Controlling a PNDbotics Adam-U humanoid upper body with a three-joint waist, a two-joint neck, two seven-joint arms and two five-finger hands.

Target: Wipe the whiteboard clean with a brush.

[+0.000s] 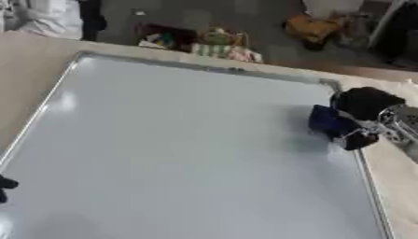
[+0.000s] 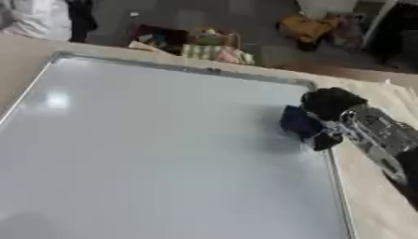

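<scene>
A large whiteboard (image 1: 179,149) with a silver frame lies flat on the table and fills most of both views; I see no marks on its surface. My right hand (image 1: 365,105) comes in from the right and is shut on a dark blue brush (image 1: 329,120), which rests on the board near its right edge, toward the far corner. Only a black bit of my left hand (image 1: 5,186) shows at the left edge of the left eye view, over the board's near left side; the rest is out of frame.
The light wooden table (image 1: 32,60) shows around the board at the left, far side and right. Beyond the far edge, on the floor, lie bags and cloths (image 1: 204,42) and an orange object (image 1: 314,27).
</scene>
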